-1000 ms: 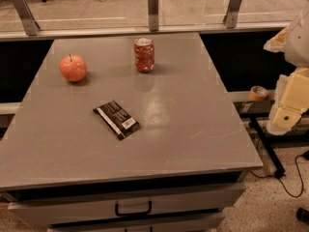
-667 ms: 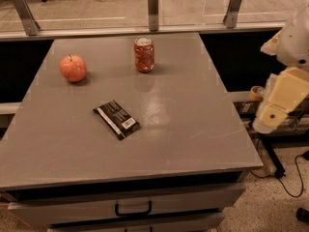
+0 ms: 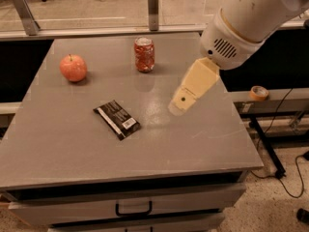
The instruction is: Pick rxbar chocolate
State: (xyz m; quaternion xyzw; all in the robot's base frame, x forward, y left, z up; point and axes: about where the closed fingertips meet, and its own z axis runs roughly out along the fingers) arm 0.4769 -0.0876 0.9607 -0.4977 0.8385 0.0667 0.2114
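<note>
The rxbar chocolate (image 3: 117, 119) lies flat on the grey table (image 3: 63, 144), left of centre. It is a black wrapper with a white stripe along one edge and a white barcode patch. My gripper (image 3: 176, 108) hangs over the table's right half, to the right of the bar and apart from it. It points down and left from the cream arm (image 3: 251, 18) that reaches in from the upper right.
A red apple (image 3: 73, 67) sits at the far left of the table. A red soda can (image 3: 144, 54) stands at the back centre. A drawer handle (image 3: 133, 210) is below the front edge. A tape roll (image 3: 259, 93) and cables lie to the right.
The arm has swung in from the right edge of the view to over the table's right half. The view has not moved. The bar, apple and can have not moved.
</note>
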